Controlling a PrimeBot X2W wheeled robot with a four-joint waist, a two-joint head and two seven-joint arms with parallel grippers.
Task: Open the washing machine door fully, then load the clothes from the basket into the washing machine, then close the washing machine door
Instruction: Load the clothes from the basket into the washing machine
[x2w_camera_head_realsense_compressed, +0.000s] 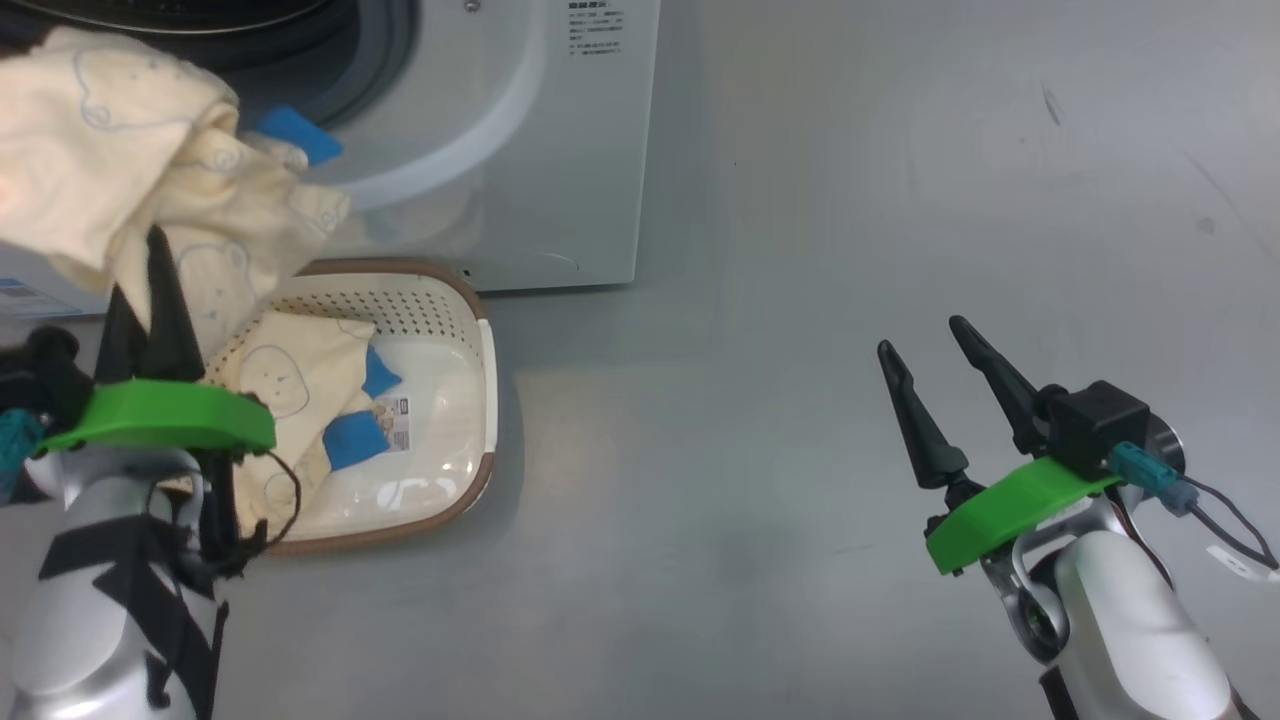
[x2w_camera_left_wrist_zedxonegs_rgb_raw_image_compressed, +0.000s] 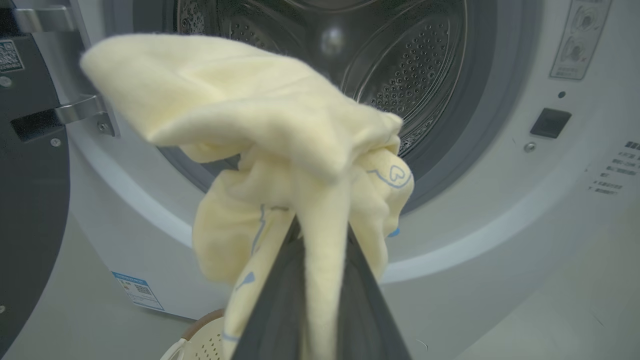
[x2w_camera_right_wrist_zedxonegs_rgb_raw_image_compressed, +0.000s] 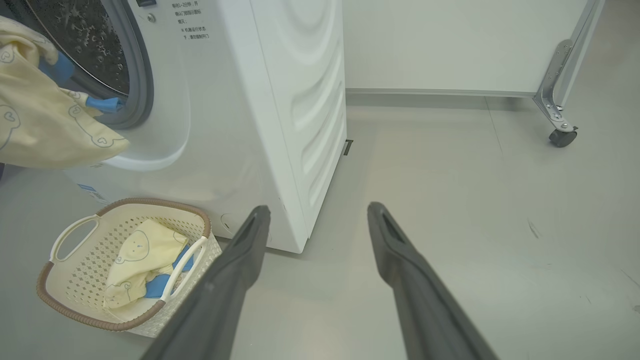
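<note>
Soft pale-yellow garment (x2w_camera_left_wrist_zedxonegs_rgb_raw_image_compressed: 260, 115), bunched and bear-printed, hangs pinched in the nearly closed left end effector (x2w_camera_left_wrist_zedxonegs_rgb_raw_image_compressed: 320, 227) just before the washing machine (x2w_camera_left_wrist_zedxonegs_rgb_raw_image_compressed: 500, 215) and its perforated steel drum (x2w_camera_left_wrist_zedxonegs_rgb_raw_image_compressed: 400, 65). Its door (x2w_camera_left_wrist_zedxonegs_rgb_raw_image_compressed: 30, 210) stands open; loading seems partly done. More clothes (x2w_camera_head_realsense_compressed: 290, 385) lie in the cream perforated basket (x2w_camera_head_realsense_compressed: 488, 350) at the machine's foot. Right end effector (x2w_camera_head_realsense_compressed: 920, 335) gapes empty, well apart from the machine

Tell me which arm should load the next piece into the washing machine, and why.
Left. The left gripper is shut on a yellow garment, held up right before the open drum. The right gripper is open and empty, off over the floor, away from the washing machine.
</note>
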